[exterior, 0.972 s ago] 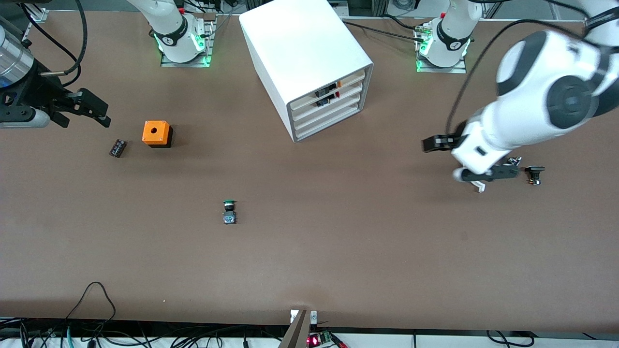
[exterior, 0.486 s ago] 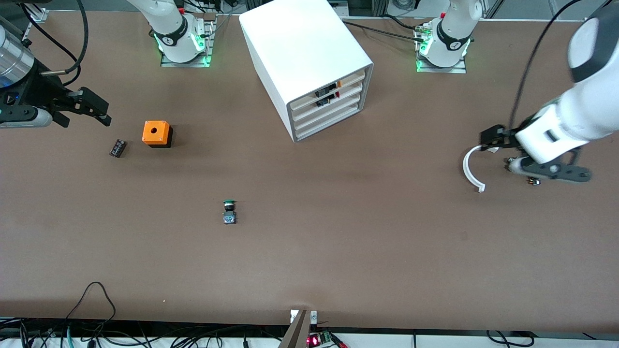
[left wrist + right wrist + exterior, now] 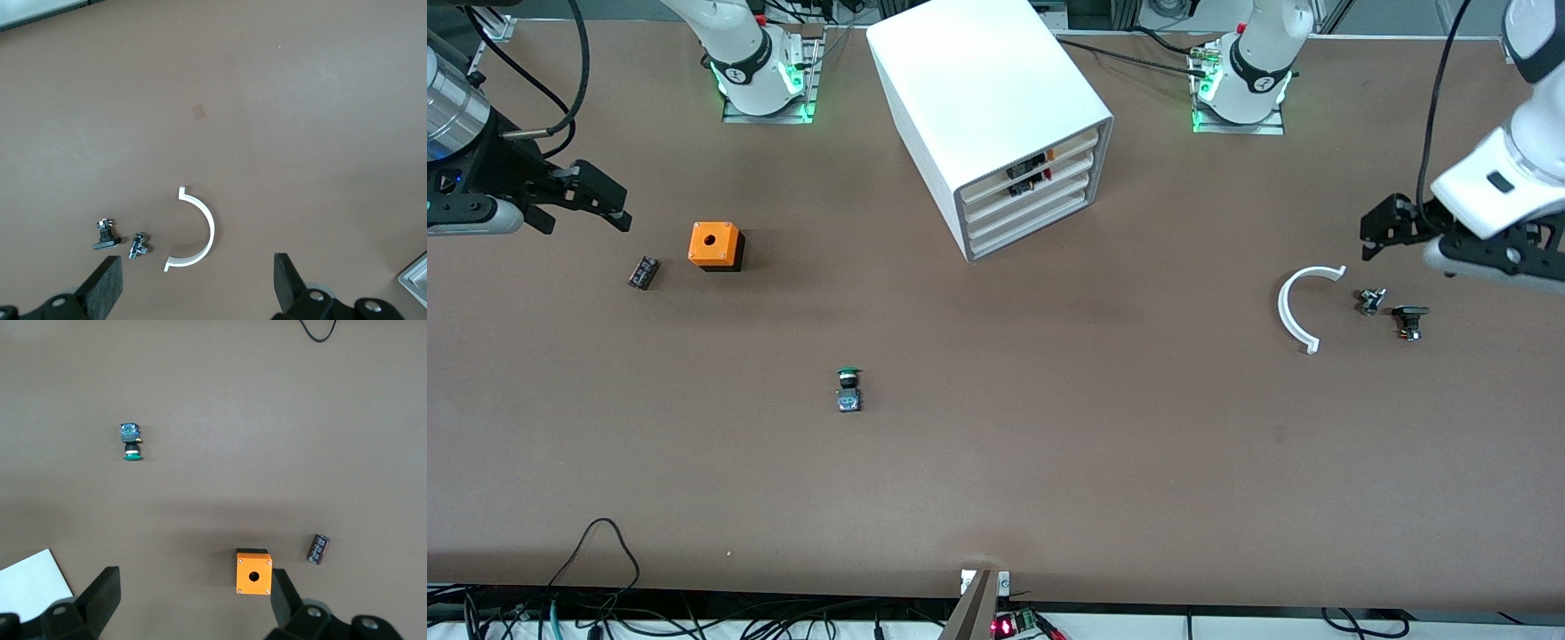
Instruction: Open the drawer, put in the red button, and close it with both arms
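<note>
- Left gripper (image 3: pixel 197 287): jaws spread fully, nothing between them. It hangs over the table at the left arm's end, above a white arc piece (image 3: pixel 1294 307), a small metal fitting (image 3: pixel 1371 300) and a black part (image 3: pixel 1408 318).
- Right gripper (image 3: pixel 192 597): jaws also wide and empty. It hangs over the right arm's end of the table, near an orange box (image 3: pixel 715 245) and a dark cylinder (image 3: pixel 643 272).
- Green-capped button (image 3: pixel 848 388): lies lower in the frame, mid-table. It is the twin, not the target.
- Cabinet (image 3: pixel 978 89): top centre of the front view, well apart from both grippers.
- The drawer (image 3: pixel 1040 182): second from the top, sits flush with its neighbours and reads as shut.
- Red button: none shows on the open table. Dark parts with a red fleck show at the two upper drawer fronts; I cannot tell whether one is the button.
- Key relation: the drawer fronts face the lower frame and the left arm's end, so the drawer's travel runs diagonally that way. Judged from this, the left gripper has the straighter approach.
</note>
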